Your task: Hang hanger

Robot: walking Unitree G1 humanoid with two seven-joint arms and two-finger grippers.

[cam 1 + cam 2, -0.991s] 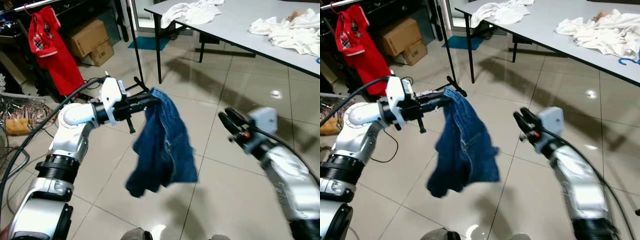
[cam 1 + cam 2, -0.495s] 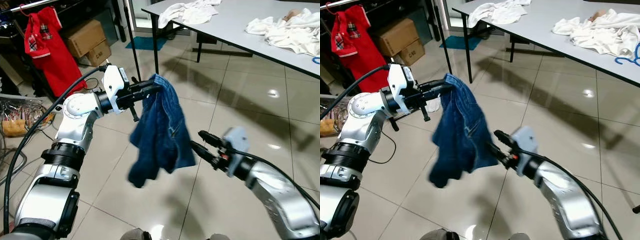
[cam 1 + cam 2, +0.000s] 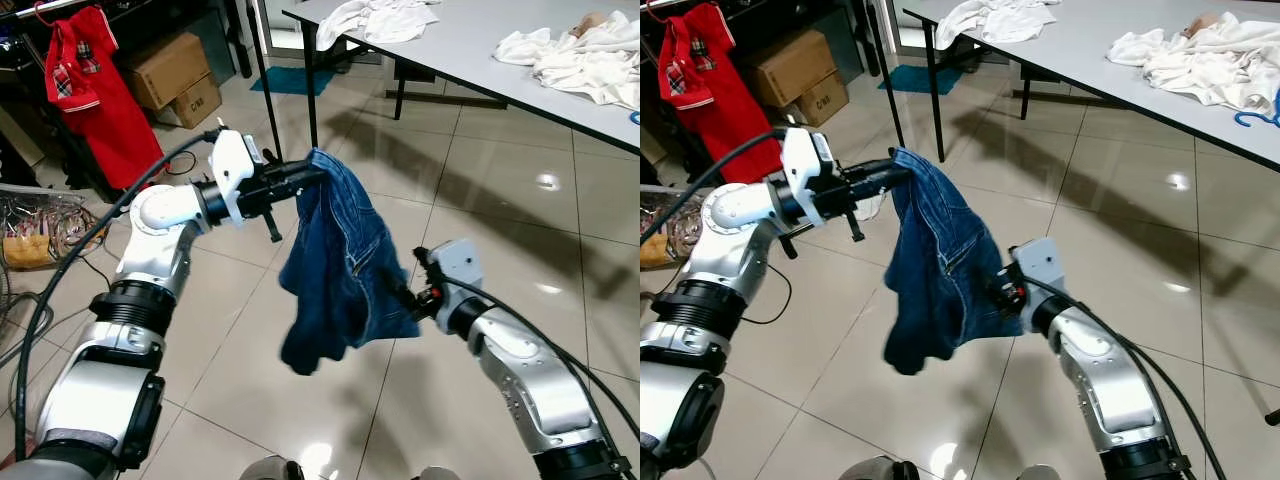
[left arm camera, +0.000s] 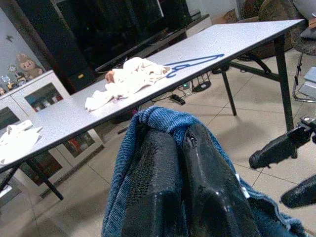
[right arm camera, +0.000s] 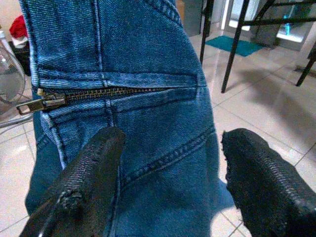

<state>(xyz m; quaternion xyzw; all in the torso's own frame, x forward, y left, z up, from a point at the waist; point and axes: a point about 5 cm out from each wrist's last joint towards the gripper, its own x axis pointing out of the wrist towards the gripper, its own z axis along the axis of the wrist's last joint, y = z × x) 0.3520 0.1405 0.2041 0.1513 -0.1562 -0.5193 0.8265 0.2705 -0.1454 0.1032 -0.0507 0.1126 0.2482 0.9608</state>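
Blue denim garment [image 3: 340, 265] hung over the tiled floor [image 3: 470, 190], pinched at its top by the left tool [image 3: 312, 170], right tool [image 5: 168, 182] spread wide against its zippered lower part, grey table [image 3: 480, 45] beyond it.

A: Where do the two eye views look from?
B: High on the head, tilted down at the tiled floor [image 3: 470, 420]. Both share the denim garment [image 3: 345, 265] at centre and the grey table [image 3: 1110, 50] toward 1 o'clock.

A: And the wrist cameras?
B: The left wrist view looks along the left gripper [image 4: 182, 163], very near, toward that same table. The right wrist view looks between the right gripper [image 5: 173, 168] fingers, close against the denim's zip.
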